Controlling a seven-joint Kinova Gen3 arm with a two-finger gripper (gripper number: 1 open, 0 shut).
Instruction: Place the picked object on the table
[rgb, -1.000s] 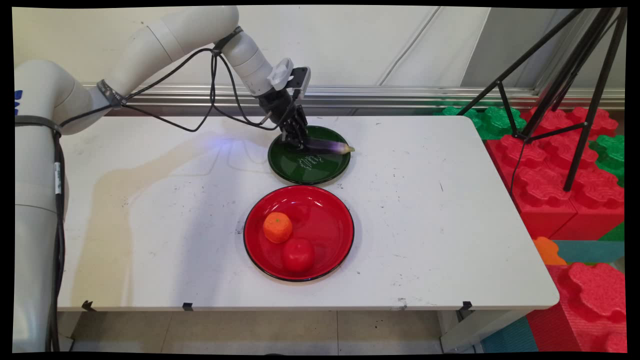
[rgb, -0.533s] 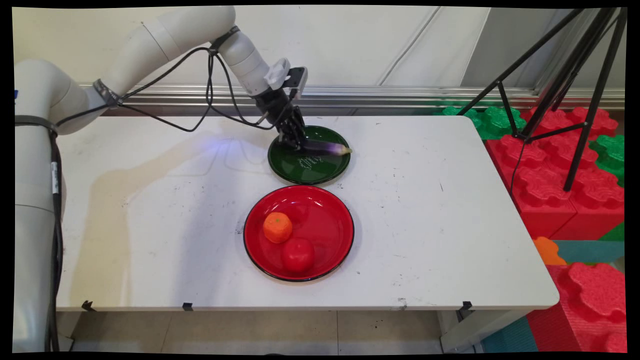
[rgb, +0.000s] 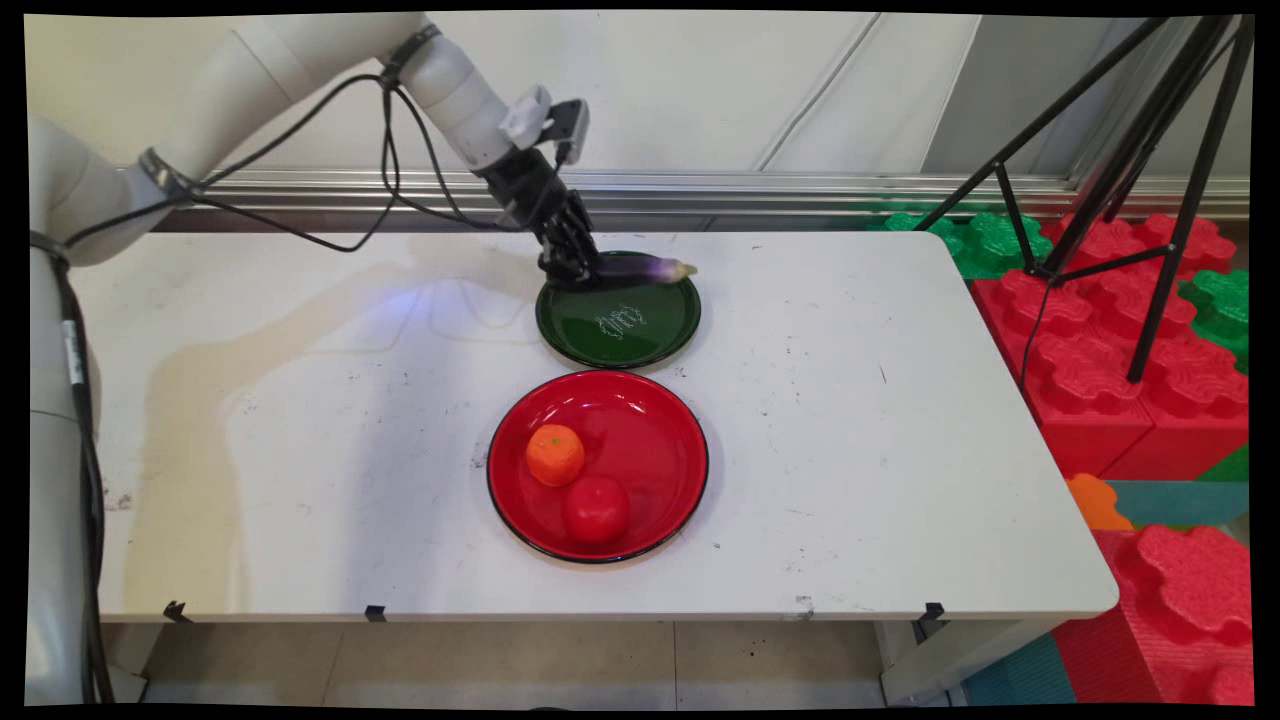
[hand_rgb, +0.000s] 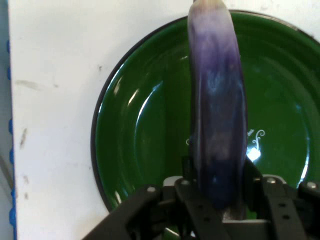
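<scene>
The gripper (rgb: 572, 268) is clamping one end of a purple eggplant (rgb: 645, 267) (hand_rgb: 217, 120), carrying it clear above the far rim of the green plate (rgb: 620, 345) (hand_rgb: 145, 130) near the table's (rgb: 900, 450) far edge. Nearer the front edge, a red plate (rgb: 650, 440) is holding an orange (rgb: 555, 455) and a tomato (rgb: 596, 510). The step in hand appears to be a lift-off; the grip is needing to stay firm.

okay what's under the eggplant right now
The green plate lies under the eggplant, which the gripper holds above it. The eggplant covers a strip of the plate's middle.
</scene>
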